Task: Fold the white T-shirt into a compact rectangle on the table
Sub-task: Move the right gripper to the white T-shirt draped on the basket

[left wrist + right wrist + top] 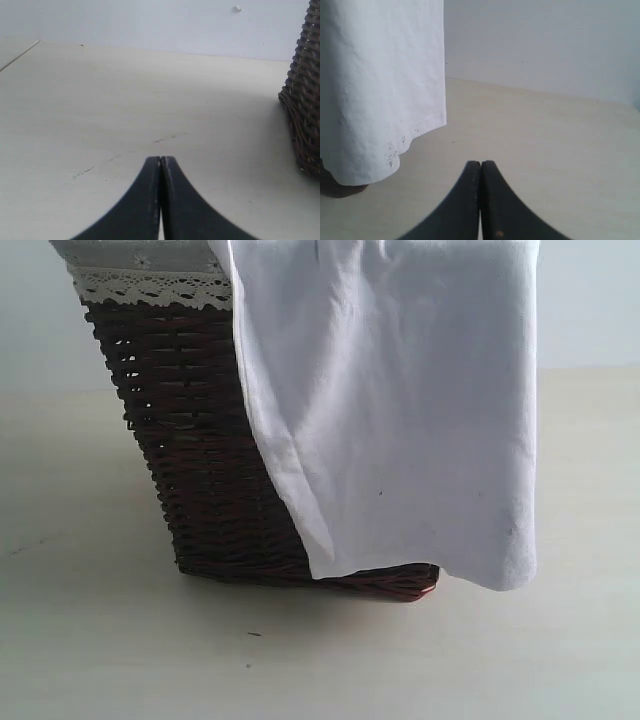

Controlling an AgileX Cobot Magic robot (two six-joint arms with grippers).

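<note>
The white T-shirt [410,410] hangs over the side of a dark wicker basket [190,470], its hem reaching nearly down to the table [120,640]. In the right wrist view the same hem [375,100] hangs off to one side, with small dark specks near its edge. My right gripper [480,163] is shut with nothing in it, high over bare table and apart from the cloth. My left gripper [160,159] is shut and empty too, over bare table [100,115], with the basket's corner [302,110] off to the side. Neither gripper shows in the exterior view.
The basket has a white lace-trimmed liner [150,280] along its rim. A pale wall [150,20] stands behind the table. Faint dark scuffs [160,141] mark the tabletop ahead of the left gripper.
</note>
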